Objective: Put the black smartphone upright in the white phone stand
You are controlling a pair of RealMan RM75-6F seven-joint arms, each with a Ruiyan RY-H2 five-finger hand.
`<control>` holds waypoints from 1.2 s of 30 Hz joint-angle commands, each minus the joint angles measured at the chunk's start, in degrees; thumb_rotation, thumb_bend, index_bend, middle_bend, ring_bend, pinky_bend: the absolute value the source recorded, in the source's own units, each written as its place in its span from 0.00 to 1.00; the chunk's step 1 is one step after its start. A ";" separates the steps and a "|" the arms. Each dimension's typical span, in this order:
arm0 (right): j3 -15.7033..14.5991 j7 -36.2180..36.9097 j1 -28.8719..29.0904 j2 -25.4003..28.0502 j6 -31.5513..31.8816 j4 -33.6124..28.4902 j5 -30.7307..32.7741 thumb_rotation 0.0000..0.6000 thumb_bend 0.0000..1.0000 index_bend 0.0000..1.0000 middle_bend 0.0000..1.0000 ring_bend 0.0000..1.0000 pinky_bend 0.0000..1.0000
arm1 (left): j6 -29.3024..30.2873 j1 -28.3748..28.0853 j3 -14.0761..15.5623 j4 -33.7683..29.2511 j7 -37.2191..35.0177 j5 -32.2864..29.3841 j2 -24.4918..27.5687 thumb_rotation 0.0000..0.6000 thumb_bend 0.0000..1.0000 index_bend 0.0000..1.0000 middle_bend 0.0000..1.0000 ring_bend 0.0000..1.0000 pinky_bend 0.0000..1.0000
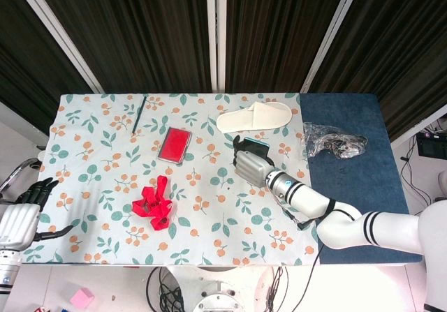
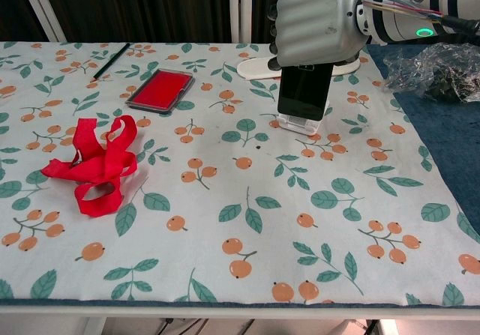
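The black smartphone point(image 2: 304, 91) stands upright with its lower edge down in the white phone stand point(image 2: 301, 124), right of the cloth's middle. My right hand point(image 2: 319, 29) grips the phone's top from above, its grey back facing the chest camera. In the head view the right hand point(image 1: 251, 164) covers most of the phone point(image 1: 259, 146), and the stand is hidden under it. My left hand point(image 1: 24, 214) hangs off the table's left front corner, fingers spread and holding nothing.
A red ribbon point(image 2: 94, 159) lies front left. A red case point(image 2: 160, 89) and a dark pen point(image 2: 111, 60) lie at the back left. A white slipper point(image 1: 253, 117) sits behind the stand. A crumpled clear bag point(image 2: 440, 69) rests on the blue mat point(image 2: 442, 148) at right.
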 commanded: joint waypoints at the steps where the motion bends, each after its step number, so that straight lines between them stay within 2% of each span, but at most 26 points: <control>1: -0.77 -0.04 0.65 -0.50 0.55 0.06 0.64 1.00 0.28 0.57 0.31 0.34 0.20 | -0.01 0.03 0.06 0.09 -0.18 0.04 0.04 0.71 0.02 0.10 0.07 0.07 0.22; 10: -3.05 0.23 2.32 -1.70 2.10 0.48 2.01 1.00 0.28 0.57 0.31 0.34 0.20 | -0.26 -0.10 0.26 0.22 -0.85 0.33 0.28 0.70 0.02 0.10 0.07 0.07 0.22; 36: -6.78 2.18 4.44 -3.10 5.51 0.92 4.18 1.00 0.27 0.57 0.31 0.33 0.19 | -0.42 0.20 0.64 0.70 -1.14 0.17 0.51 0.70 0.02 0.10 0.07 0.07 0.22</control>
